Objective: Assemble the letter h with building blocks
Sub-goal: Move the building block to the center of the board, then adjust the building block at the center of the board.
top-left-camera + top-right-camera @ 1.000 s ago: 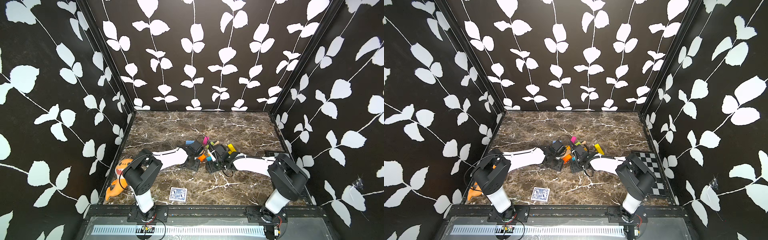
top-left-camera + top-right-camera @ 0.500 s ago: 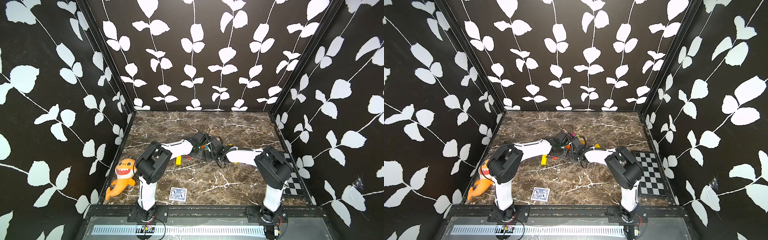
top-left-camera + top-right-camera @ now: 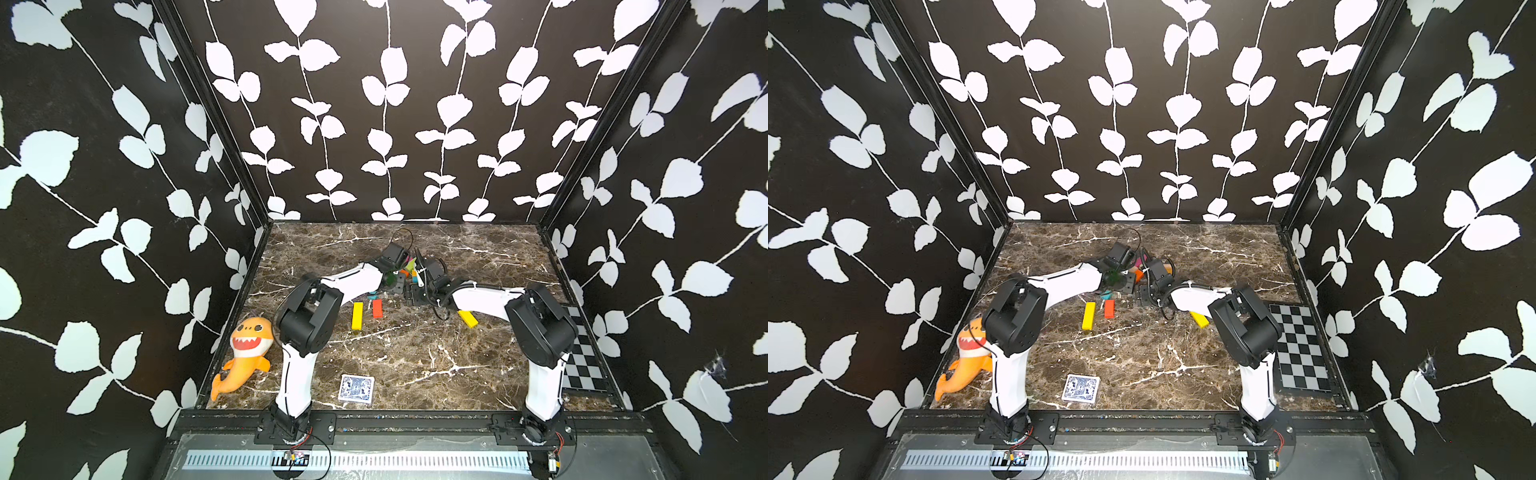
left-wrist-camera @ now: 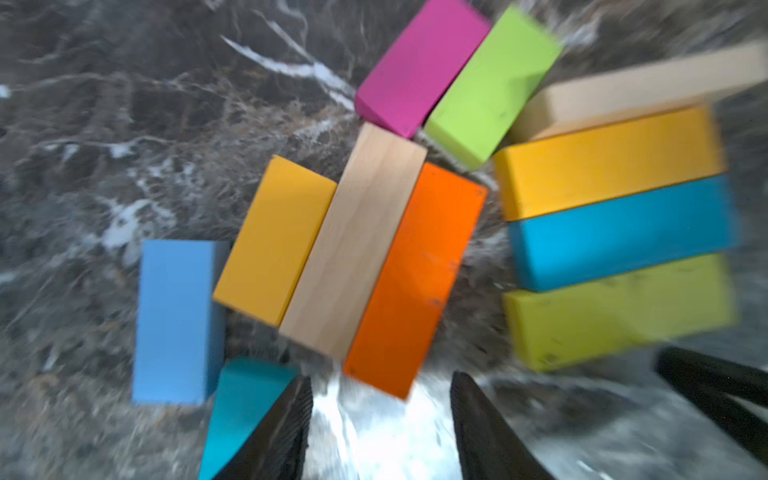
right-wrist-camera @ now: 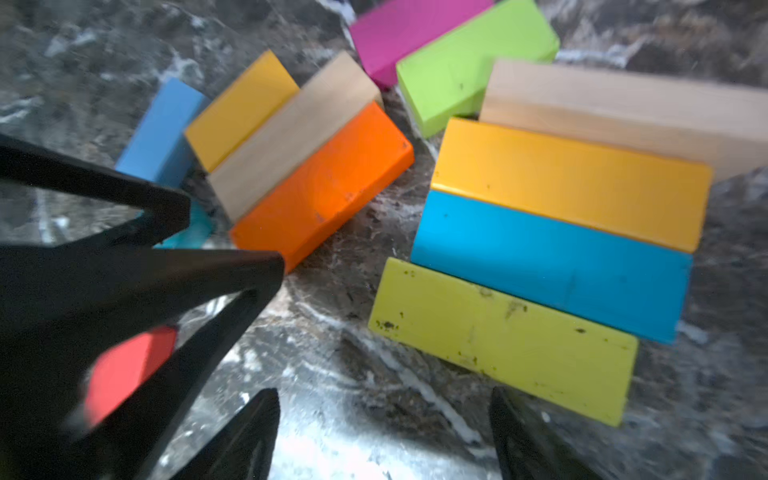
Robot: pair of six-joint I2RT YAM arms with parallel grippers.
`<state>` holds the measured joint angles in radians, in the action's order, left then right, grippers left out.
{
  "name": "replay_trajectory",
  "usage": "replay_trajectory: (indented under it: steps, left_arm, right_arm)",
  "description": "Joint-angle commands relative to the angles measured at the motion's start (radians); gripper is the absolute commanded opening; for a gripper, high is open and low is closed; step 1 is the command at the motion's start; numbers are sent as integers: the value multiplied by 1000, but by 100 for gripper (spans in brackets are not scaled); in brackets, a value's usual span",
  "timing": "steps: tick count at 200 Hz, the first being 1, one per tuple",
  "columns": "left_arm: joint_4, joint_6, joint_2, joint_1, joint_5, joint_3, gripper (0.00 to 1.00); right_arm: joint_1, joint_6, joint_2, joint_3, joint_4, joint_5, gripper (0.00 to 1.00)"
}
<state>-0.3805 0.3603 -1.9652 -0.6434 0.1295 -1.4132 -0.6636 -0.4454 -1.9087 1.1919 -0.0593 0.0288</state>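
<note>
Both grippers have pushed out farther beyond the card deck (image 3: 356,388) to the heap of building blocks (image 4: 415,274), left gripper (image 4: 380,378) half open, right gripper (image 5: 384,390) wide, both empty; yellow block (image 3: 357,316) and red block (image 3: 377,308) lie side by side between deck and heap, so h looks barely started.

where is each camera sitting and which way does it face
Top views: high at the front, looking down and back over the marble table; left arm and right arm show full-length.
Left wrist: on the left arm, looking down at the blocks; left jaws show open.
Right wrist: on the right arm, facing the same blocks; right jaws open, left jaws alongside.
Shared: both wrist views show the orange block.
</note>
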Motion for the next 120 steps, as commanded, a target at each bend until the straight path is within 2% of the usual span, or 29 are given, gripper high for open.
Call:
replay_trajectory:
  steps: [1, 13, 34, 59, 120]
  left_arm:
    - [-19, 18, 164, -49, -27, 70, 62]
    - [-32, 29, 207, -94, -25, 135, 64]
    - [-56, 70, 265, -139, -29, 249, 66]
    - [-30, 100, 312, -150, -39, 362, 70]
    - [-61, 48, 292, -155, 104, 371, 80]
  right_arm:
    - [-2, 2, 105, -33, 33, 30, 83]
    - [-1, -23, 143, -81, 49, 44, 91]
    - [-1, -66, 194, -169, 86, 69, 93]
    - [-3, -91, 225, -231, 104, 82, 93]
    - [-4, -101, 264, -293, 111, 77, 94]
